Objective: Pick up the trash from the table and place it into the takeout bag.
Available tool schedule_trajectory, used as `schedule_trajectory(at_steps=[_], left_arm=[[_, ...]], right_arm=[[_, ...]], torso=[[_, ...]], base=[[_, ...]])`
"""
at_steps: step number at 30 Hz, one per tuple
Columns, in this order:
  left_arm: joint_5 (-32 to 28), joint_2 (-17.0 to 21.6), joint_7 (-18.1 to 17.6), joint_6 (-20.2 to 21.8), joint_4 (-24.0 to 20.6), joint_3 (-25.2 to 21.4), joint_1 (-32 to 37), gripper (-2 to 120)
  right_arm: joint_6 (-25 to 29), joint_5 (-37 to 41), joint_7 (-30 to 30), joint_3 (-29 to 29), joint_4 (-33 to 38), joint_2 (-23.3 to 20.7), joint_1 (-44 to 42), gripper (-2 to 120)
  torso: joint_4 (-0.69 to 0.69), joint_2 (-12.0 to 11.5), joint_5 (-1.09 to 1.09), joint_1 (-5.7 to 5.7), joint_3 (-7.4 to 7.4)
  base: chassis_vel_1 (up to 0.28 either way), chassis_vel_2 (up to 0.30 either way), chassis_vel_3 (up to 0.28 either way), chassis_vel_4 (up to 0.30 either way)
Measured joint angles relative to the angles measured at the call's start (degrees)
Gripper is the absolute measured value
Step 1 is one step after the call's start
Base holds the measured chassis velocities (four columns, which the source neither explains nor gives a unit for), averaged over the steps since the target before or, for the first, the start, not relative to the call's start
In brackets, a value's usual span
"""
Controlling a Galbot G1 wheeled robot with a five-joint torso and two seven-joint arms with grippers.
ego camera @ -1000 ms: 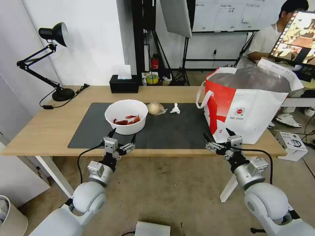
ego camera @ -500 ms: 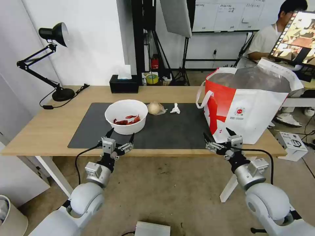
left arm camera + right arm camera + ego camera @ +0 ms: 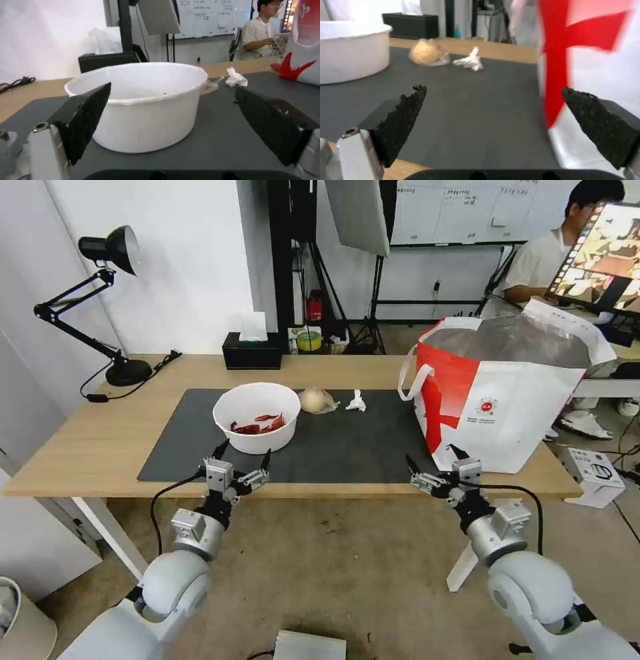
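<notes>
Claws (image 3: 244, 455) (image 3: 432, 459) low at table (image 3: 87, 447) front edge, both agape.

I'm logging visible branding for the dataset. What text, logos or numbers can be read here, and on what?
None can be read.
takeout bag: small round red logo with a line of print under it, too small to read.
whiteboard: handwritten rows, too small to read.
white box on the floor: dark markings, illegible.

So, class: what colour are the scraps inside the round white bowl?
Red scraps, in the round white bowl; clearest in the head view.
</notes>
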Motion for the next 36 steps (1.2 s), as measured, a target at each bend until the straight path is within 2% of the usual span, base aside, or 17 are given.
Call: schedule_trajectory(at_steps=[4,7,11,14,15,17,21,24,36], left_arm=[[0.1,-0.1,0.0,-0.5,0.2,-0.2,0.2,100],[0.2,-0.2,-0.1,-0.7,0.2,-0.7,0.8,100],[0.2,-0.5,-0.1,-0.6,0.2,-0.9,1.4,100],[0.4,-0.9,-0.1,-0.5,0.2,-1.1,1.8,100],[0.4,-0.9,-0.1,-0.5,0.2,-1.1,1.8,100],[0.5,-1.1,-0.1,-0.5,0.2,-1.2,1.8,100],[0.5,-1.2,-0.1,-0.5,0.1,-1.4,2.0,100],[0.6,-1.4,-0.1,-0.5,0.2,-1.5,2.4,100],[1.0,-2.0,0.0,-0.7,0.7,-1.1,2.2,100]], right_arm=[[-1.0,1.9,1.1,-4.3,-1.6,-0.1,4.2,100],[-2.3,2.8,3.2,-10.9,-5.6,0.1,13.4,100],[-3.3,3.2,5.2,-15.3,-8.8,0.9,19.9,100],[-4.9,3.8,8.9,-20.7,-13.3,2.5,27.3,100],[-4.9,3.8,8.9,-20.7,-13.3,2.5,27.3,100],[-7.9,4.8,12.8,-23.9,-17.4,4.2,33.4,100],[-9.7,6.2,15.3,-25.7,-20.7,5.6,37.9,100],[-11.0,7.9,16.7,-27.5,-26.7,8.1,43.3,100],[-14.6,10.1,20.0,-28.7,-34.6,12.0,48.3,100]], torso=[[0.00,0.0,0.00,0.00,0.00],[0.01,0.0,0.00,0.00,0.00],[0.02,0.0,0.00,0.00,0.00],[0.02,0.0,0.01,0.00,0.00],[0.02,0.0,0.01,0.00,0.00],[0.01,0.0,0.00,0.00,0.01],[0.02,0.0,0.00,0.01,0.00],[0.02,0.0,0.00,0.01,0.01],[0.01,0.0,0.00,0.01,0.01]], base=[[0.000,0.000,0.000,0.000],[0.000,0.000,0.000,0.000],[0.000,0.000,0.000,0.000],[0.000,0.000,0.000,0.000],[0.000,0.000,0.000,0.000],[0.000,0.000,0.000,0.000],[0.000,0.000,0.000,0.000],[0.000,0.000,0.000,0.000],[0.000,0.000,0.000,0.000]])
